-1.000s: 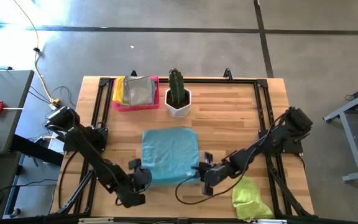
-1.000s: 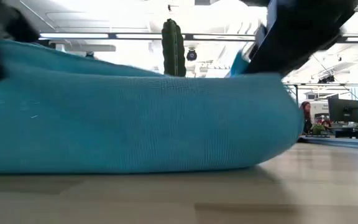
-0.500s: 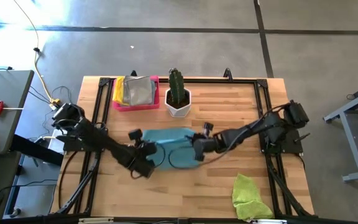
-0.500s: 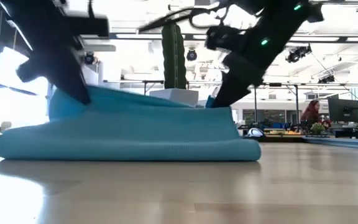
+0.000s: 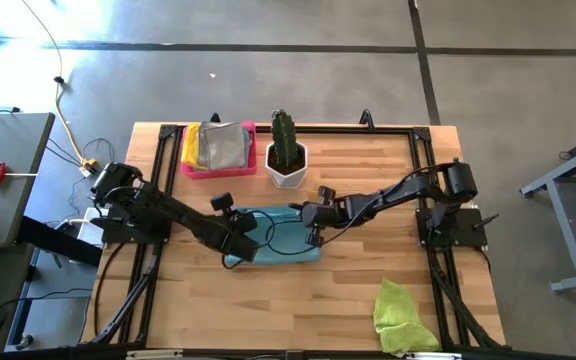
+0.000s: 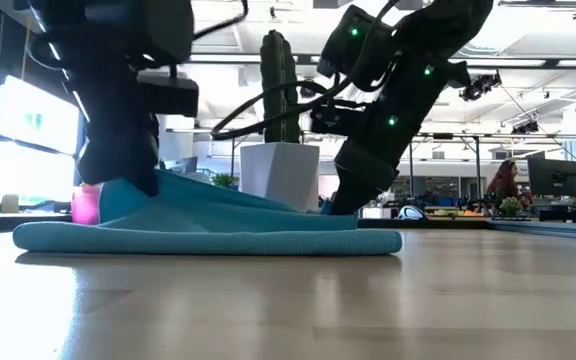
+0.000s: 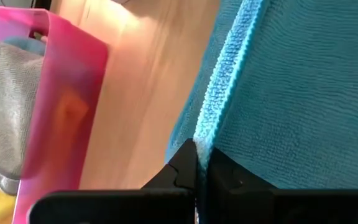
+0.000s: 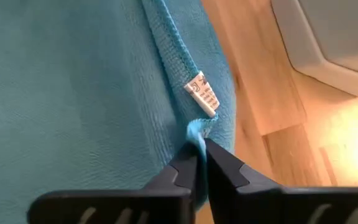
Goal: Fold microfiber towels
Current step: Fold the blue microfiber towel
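my left claw [image 7: 197, 163] and right claw [image 8: 199, 155] each pinch a corner of the light blue microfiber towel [image 5: 278, 238]; align edges squarely on the worktop [image 5: 368, 290] before releasing.

- Folded towel [image 5: 273, 237]: mid surface [image 5: 368, 290], rear edge held up, in front of the plant pot [image 5: 286, 165].
- Tray [image 5: 217, 148]: rear of surface, left of the pot, just beside it; towels stacked inside.
- Loose towel [image 5: 401, 313]: front right corner of surface, well apart from the folded one.
- Left tool [image 5: 238, 236]: on folded towel's left edge.
- Right tool [image 5: 312, 222]: on its rear right corner.
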You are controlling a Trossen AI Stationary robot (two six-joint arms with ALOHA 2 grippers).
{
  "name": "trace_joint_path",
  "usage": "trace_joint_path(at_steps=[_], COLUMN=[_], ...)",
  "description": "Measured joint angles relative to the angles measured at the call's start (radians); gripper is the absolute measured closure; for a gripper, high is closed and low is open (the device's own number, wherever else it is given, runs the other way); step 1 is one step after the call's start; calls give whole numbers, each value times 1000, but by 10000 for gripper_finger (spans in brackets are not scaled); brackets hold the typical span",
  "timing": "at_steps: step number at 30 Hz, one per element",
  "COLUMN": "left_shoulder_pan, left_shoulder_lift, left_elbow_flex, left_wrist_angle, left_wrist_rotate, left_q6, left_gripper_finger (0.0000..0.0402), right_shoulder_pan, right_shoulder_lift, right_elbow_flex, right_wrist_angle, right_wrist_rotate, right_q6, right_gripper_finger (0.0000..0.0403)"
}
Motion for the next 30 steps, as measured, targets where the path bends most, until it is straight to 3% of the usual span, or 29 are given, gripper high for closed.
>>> trace_joint_path(at_steps=[3,10,17,21,26,30], left_shoulder_pan=[26,61,72,96,136,165], left_shoulder_lift=[3,26,26,29,38,31], left_elbow_flex=[0,0,0,0,-2,6], left_wrist_angle=[12,25,20,14,-1,-44], left_wrist_rotate=[2,8,2,18,29,-79], left_q6=[24,43,61,61,93,141], left_gripper_finger=[401,401,395,354,270,225], right_shoulder_pan=[-9,-11,13,41,90,134], right_shoulder_lift=[-6,-18,-54,-105,-161,-174], right_elbow_flex=[0,0,0,0,0,0], right_wrist_angle=[-3,-25,-65,-96,-114,-109], right_wrist_rotate=[32,269,245,189,138,110], right_q6=[-16,1,94,159,216,300], right_gripper_finger=[355,287,276,276,276,276])
